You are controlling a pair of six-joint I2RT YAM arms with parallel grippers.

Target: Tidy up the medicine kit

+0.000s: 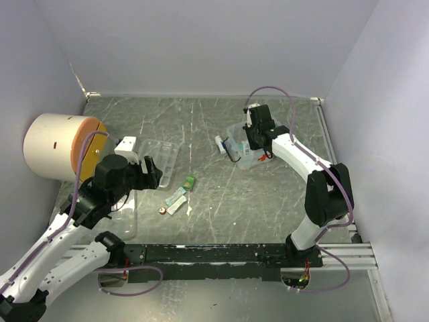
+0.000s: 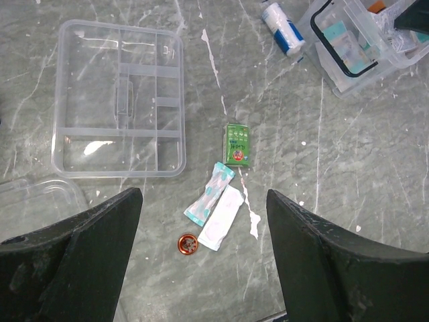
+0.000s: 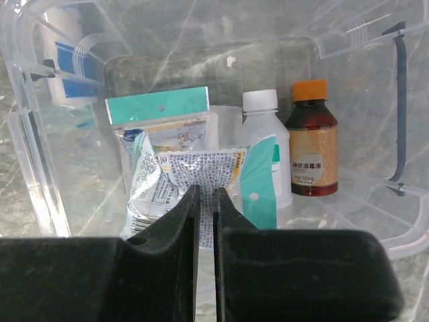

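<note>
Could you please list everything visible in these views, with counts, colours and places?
divided tray: 1, clear, left
lid: 1, clear, by the tray
storage box: 1, clear, black handle, far right
green sachet: 1, centre
teal sachet: 1, centre
white sachet: 1, touching the teal one
round tin: 1, copper, centre
roll: 1, white-blue, outside the box
brown bottle: 1, orange cap, in box
white bottle: 1, in box
printed packets: 2, in box
cylinder: 1, cream-orange, far left
left gripper: open
right gripper: shut on printed packet
</note>
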